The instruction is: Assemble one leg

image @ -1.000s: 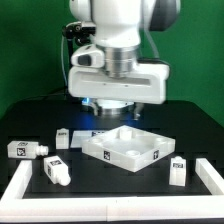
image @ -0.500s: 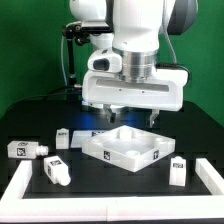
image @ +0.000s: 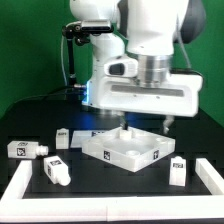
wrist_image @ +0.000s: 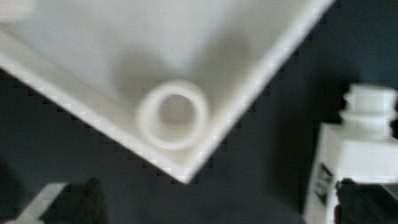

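The white square tabletop [image: 125,148] lies on the black table in the exterior view. Several small white legs with square tags lie around it: one [image: 178,170] on the exterior view's right, and ones [image: 62,137], [image: 25,149], [image: 57,172] on the left. My gripper [image: 145,122] hangs open and empty above the table by the tabletop's near corner. In the wrist view a tabletop corner with a round hole [wrist_image: 173,113] shows, with a leg [wrist_image: 361,140] beside it. My gripper [wrist_image: 217,205] holds nothing between its dark fingertips [wrist_image: 71,200].
A white raised border runs along the table's front, with corners at the exterior view's left [image: 20,185] and right [image: 210,180]. A green backdrop stands behind the arm.
The arm and gripper have moved steadily toward the exterior view's right, from over the tabletop to by its near corner. The parts on the table have not moved.
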`<state>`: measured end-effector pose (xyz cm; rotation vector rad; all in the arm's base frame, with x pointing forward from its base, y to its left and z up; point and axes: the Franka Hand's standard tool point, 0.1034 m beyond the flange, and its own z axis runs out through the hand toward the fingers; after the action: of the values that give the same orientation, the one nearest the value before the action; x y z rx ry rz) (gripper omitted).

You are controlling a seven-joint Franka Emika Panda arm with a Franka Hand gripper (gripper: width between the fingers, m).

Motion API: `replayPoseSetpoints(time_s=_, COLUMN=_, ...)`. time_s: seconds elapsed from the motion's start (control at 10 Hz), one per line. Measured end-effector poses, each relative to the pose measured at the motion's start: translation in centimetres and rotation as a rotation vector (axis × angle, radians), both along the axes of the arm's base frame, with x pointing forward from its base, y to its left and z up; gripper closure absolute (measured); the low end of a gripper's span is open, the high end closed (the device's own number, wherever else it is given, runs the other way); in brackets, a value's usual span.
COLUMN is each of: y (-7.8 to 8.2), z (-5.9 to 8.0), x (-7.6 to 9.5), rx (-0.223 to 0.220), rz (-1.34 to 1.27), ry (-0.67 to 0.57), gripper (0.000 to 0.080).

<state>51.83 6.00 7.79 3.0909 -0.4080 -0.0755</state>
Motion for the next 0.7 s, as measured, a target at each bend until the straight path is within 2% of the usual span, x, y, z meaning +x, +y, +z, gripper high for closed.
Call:
replayPoseSetpoints(time_s=0.2, y=2.7, z=-1.1, x=1.5, rx=-0.003, rz=-0.025, ry=-0.037, gripper=0.0151)
replayPoseSetpoints(time_s=0.3, y=3.1, z=-2.1, x=1.8, rx=-0.007, rz=-0.012, ry=-0.045, gripper=0.0151)
replayPoseSetpoints(time_s=0.4, y=3.1, z=-2.4, x=1.9, rx=-0.009, rz=-0.008, ry=-0.044, gripper=0.0151)
replayPoseSetpoints(time_s=0.7, y=3.1, z=-2.3, x=2.0, rx=-0.008, rz=-0.008, ry=-0.045, gripper=0.0151)
